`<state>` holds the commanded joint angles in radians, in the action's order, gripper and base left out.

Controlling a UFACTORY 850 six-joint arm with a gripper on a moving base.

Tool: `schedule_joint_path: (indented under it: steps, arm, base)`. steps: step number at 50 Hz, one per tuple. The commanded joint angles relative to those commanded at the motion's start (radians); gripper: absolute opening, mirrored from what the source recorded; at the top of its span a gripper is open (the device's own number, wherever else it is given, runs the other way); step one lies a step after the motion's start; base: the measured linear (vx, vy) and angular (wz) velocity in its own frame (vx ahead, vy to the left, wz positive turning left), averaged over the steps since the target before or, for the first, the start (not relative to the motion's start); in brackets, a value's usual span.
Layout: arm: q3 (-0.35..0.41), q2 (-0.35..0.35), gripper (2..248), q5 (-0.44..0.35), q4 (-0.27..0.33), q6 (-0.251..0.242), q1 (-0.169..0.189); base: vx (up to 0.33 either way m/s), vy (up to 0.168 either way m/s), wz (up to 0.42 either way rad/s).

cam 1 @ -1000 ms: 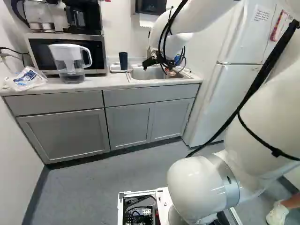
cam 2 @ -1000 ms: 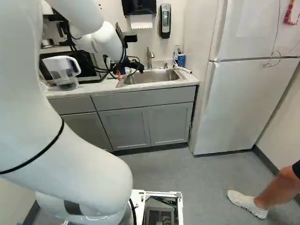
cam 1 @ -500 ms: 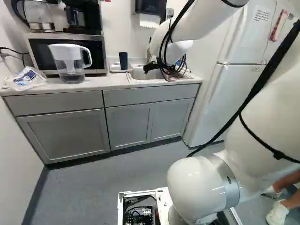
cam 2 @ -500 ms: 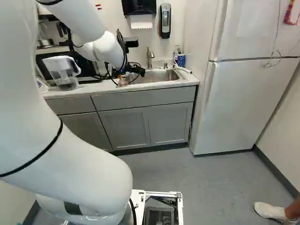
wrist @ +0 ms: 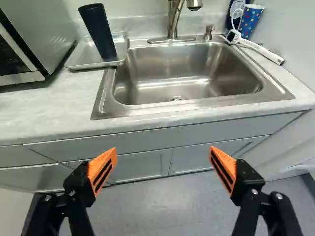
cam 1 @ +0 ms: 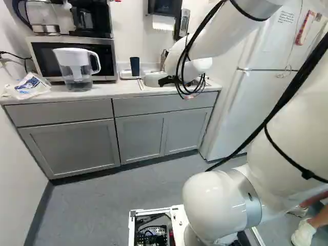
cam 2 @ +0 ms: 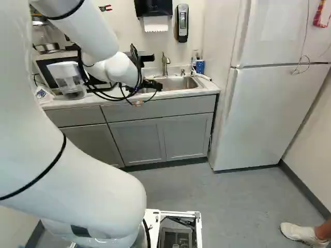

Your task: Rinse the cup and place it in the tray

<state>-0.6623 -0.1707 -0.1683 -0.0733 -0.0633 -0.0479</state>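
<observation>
The gripper [wrist: 163, 149], fingers spread, has backed nearer; with the cup [wrist: 100, 32] in the left tray [wrist: 82, 58], placing looks done

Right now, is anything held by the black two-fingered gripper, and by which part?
Nothing: the gripper is open; the tall navy cup stands in the shallow grey tray.
</observation>
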Motion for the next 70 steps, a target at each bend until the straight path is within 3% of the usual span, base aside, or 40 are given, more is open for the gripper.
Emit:
schedule_joint_path:
  steps: [40,70]
  arm:
    - [0.316,-0.060,247,-0.387,0.040,0.035,0.026]
    - [0.481,-0.091,247,-0.589,0.061,0.053,0.040]
  base:
    - [0.000,0.000,0.000]
    - [0.000,0.000,0.000]
